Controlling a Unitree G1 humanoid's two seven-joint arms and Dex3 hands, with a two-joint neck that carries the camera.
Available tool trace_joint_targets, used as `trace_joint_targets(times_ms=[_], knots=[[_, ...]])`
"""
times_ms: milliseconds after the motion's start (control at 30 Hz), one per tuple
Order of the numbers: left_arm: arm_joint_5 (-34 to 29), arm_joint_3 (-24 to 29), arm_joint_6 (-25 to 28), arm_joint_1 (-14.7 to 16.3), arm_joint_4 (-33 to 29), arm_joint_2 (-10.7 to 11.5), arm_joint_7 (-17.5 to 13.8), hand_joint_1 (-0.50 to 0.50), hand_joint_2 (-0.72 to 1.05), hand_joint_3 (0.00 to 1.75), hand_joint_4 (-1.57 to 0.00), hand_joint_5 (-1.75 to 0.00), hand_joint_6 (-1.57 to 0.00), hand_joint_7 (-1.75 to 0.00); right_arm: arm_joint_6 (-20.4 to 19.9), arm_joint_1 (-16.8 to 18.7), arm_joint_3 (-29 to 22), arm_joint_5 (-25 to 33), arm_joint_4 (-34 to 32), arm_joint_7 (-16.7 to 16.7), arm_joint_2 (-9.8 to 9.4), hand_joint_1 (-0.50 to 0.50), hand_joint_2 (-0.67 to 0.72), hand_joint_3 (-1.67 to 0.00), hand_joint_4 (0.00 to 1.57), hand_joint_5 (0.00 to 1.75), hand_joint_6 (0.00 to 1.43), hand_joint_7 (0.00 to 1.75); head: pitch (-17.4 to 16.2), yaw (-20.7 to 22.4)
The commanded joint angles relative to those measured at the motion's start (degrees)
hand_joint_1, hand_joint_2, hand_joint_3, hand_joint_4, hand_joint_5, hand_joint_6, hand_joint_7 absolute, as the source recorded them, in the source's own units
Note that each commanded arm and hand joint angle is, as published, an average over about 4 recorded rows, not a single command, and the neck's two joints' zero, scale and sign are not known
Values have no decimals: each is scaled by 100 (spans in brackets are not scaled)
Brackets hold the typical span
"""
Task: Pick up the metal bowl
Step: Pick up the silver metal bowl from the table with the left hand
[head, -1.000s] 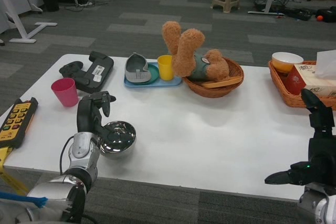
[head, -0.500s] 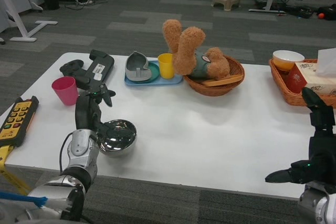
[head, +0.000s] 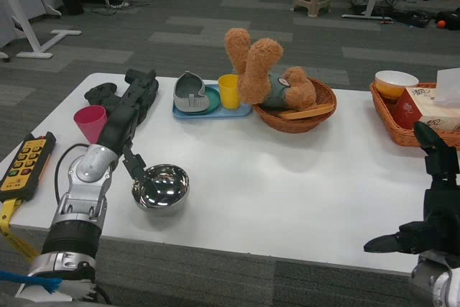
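The left robot hand reaches over the tabletop, fingers apart and holding nothing, a lower finger near the metal bowl. The bowl is shiny, mirror-like, upright near the front edge. The right robot hand is spread and holds nothing.

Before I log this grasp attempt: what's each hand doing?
Left hand: open, beside the metal bowl, not holding it.
Right hand: open, fingers spread, holding nothing.

left hand open beside the metal bowl, stretched forward over the table, bowl not held
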Motion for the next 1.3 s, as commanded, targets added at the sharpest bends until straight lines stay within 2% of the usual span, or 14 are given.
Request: trace_joint_targets(times_ms=[33, 100, 200, 300, 333, 400, 433, 533, 567, 633, 900, 1033, 1067, 1300], knots=[[773, 57, 708, 141, -894, 44, -280, -50, 34, 9, 0, 0, 0, 0, -35, 124, 0, 21, -37, -8, -23, 20, 66, -16, 31, 68, 0, 56, 3, 29], [564, 20, 765, 163, -1046, 103, -289, -50, 36, 7, 0, 0, 0, 0, -35, 128, 2, 21, -32, -8, -18, 21, 66, -18, 31, 68, 0, 56, 15, 27], [-893, -22, 177, 163, -784, 119, 28, -50, 89, 7, 0, 0, 0, 0, -39, 128, 18, 25, -15, -8, -1, 21, 66, -24, 31, 68, 0, 56, 24, 15], [-2818, -508, -1078, 134, -108, 119, 693, -50, 45, 118, -1, 0, -26, -7, -53, 128, 26, 23, -6, -8, 4, 21, 66, -20, 32, 68, 0, 56, 11, -7], [-3486, -760, -1476, 110, 103, 123, 876, -50, 21, 120, -7, 0, -45, -10, -57, 128, 26, 21, -6, -8, 4, 21, 66, -20, 33, 68, 0, 56, 7, -16], [-4347, -1187, -1898, 48, 297, 149, 977, -50, 12, 52, -22, 0, -65, -14, -61, 132, 22, 25, -15, -8, 4, 21, 66, -24, 33, 68, 0, 56, 1, -18], [-4400, -1266, -1924, 35, 299, 169, 975, -50, 10, 13, -25, 0, -58, -16, -61, 139, 20, 27, -17, -8, 4, 21, 66, -22, 33, 68, 0, 56, 1, -20], [-4316, -1419, -1810, 13, 209, 229, 946, -50, 18, 9, -4, -28, -3, -17, -61, 161, 11, 29, -19, -8, 4, 21, 66, -16, 32, 68, 0, 56, -9, -20], [-4187, -1413, -1663, 13, 123, 255, 909, -50, 21, 9, 0, -41, 0, -17, -61, 163, 9, 32, -19, -8, 2, 21, 66, -16, 31, 68, 0, 56, -14, -20], [-3932, -1378, -1386, 13, -22, 314, 845, -50, 25, 9, 0, -51, 0, -21, -61, 163, 9, 36, -19, -8, -3, 21, 66, -18, 32, 68, 0, 56, -22, -24], [-3299, -1217, -397, 75, -338, 343, 542, -50, 34, 9, 0, -10, 0, -14, -61, 163, 9, 56, 1, -8, -16, 21, 66, -24, 34, 63, 0, 56, -84, -57], [-3024, -1088, -193, 86, -435, 275, 498, -50, 27, 9, 0, -67, 0, -14, -61, 163, 15, 69, 14, -8, -23, 21, 66, -20, 34, 61, 0, 56, -86, -50], [-2881, -1020, -48, 88, -529, 261, 467, -50, 25, 9, 0, -67, 0, -14, -61, 163, 18, 71, 16, -8, -23, 21, 66, -20, 34, 58, 0, 56, -86, -44], [-2387, -848, 247, 97, -732, 268, 397, -50, 16, 9, 0, -33, 0, -14, -61, 163, 13, 73, 16, -8, -27, 21, 66, -24, 34, 58, 0, 56, -82, -44]])
